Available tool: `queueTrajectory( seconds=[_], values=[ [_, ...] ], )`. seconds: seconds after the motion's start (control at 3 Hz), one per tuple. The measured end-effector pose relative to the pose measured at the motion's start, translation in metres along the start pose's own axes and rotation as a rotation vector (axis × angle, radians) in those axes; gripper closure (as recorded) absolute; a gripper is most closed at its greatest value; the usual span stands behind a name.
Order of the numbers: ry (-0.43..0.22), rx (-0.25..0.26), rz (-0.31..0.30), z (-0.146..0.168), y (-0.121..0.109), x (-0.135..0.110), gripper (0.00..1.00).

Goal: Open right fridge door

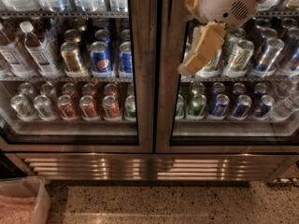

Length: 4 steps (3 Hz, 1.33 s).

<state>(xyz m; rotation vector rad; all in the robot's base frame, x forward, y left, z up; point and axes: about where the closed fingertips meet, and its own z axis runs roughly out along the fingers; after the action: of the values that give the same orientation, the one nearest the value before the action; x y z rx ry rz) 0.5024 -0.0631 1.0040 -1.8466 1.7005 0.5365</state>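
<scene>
The right fridge door (167,101) is a glass pane in a brushed steel frame and stands closed. Green-and-white cans (237,55) and blue cans (218,105) show through it. My gripper (188,68) hangs from the white arm (229,6) at the top right. It points down and left in front of the door's glass, right beside the door's left frame edge near the centre seam. The twin left door (145,78) shows Pepsi cans, red cans and bottles and is also closed.
A steel vent grille (154,168) runs along the fridge base. A speckled floor (163,204) lies below it. A translucent plastic bin (25,200) with pink contents stands at the bottom left corner.
</scene>
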Motion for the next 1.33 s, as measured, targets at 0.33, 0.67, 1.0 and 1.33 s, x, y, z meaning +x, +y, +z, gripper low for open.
queueTrajectory(
  seconds=[0.33, 0.67, 1.0, 1.33],
  values=[
    [0.000, 0.000, 0.000, 0.0000, 0.0000, 0.0000, 0.42],
    [0.000, 0.000, 0.000, 0.0000, 0.0000, 0.0000, 0.66],
    [0.000, 0.000, 0.000, 0.0000, 0.0000, 0.0000, 0.88],
    [0.000, 0.000, 0.000, 0.0000, 0.0000, 0.0000, 1.00]
  ],
)
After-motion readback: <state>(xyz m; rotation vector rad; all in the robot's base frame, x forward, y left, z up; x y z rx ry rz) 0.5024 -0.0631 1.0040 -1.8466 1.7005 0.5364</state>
